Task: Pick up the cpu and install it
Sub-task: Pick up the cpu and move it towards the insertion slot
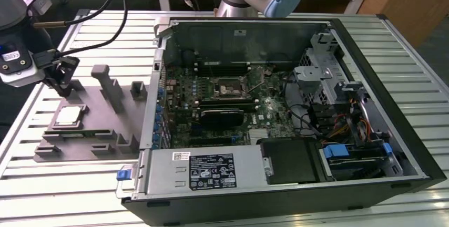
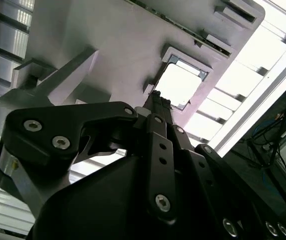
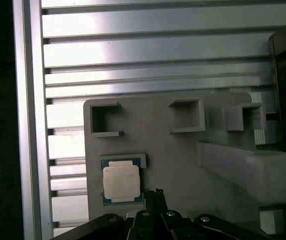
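Cpu point(image 1: 69, 115) lies flat in its square pocket on the grey tray point(image 1: 98, 137), untouched; the hand point(image 1: 62, 82) hangs just above the tray beside that pocket, closed narrow on nothing; a clean pick, I'd judge, wants it centred over the pocket, square to the chip's edges.

The cpu point(image 1: 68, 116) lies in 1 recess of the tray point(image 1: 98, 127), toward the tray's end at the exterior view's left. The tray rests on the slatted table point(image 1: 70, 185), just beside the open computer case point(image 1: 245, 40), which stands at the exterior view's right. The gripper point(image 1: 69, 88) hangs over the tray, behind the cpu. A socket point(image 1: 228, 88) sits on the board inside the case.
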`<state>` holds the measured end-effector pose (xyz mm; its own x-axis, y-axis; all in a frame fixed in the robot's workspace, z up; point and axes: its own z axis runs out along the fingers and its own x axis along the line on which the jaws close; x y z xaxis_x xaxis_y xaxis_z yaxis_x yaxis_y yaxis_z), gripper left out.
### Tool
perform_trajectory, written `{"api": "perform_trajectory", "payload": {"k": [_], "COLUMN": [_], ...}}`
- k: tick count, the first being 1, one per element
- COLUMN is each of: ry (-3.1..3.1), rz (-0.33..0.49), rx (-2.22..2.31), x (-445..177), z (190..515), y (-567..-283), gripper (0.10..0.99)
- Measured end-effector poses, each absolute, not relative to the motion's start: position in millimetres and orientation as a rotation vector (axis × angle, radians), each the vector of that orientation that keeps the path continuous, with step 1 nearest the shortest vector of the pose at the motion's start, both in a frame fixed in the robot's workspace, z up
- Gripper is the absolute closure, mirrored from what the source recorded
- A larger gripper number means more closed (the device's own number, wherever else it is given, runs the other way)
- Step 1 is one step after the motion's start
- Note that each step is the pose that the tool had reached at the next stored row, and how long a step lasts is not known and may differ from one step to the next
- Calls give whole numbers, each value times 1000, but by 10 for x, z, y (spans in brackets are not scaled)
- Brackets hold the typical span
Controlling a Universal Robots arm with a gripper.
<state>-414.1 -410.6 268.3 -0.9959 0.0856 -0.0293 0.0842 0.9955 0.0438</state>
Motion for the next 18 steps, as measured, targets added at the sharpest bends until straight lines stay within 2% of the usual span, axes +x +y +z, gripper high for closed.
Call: {"api": "perform_trajectory", "payload": {"k": [18], "ry": [3107], "rz": [66], "rx": [132], "x": [-4261], "z": [2449], "y": [-4106], "gripper": [980]}}
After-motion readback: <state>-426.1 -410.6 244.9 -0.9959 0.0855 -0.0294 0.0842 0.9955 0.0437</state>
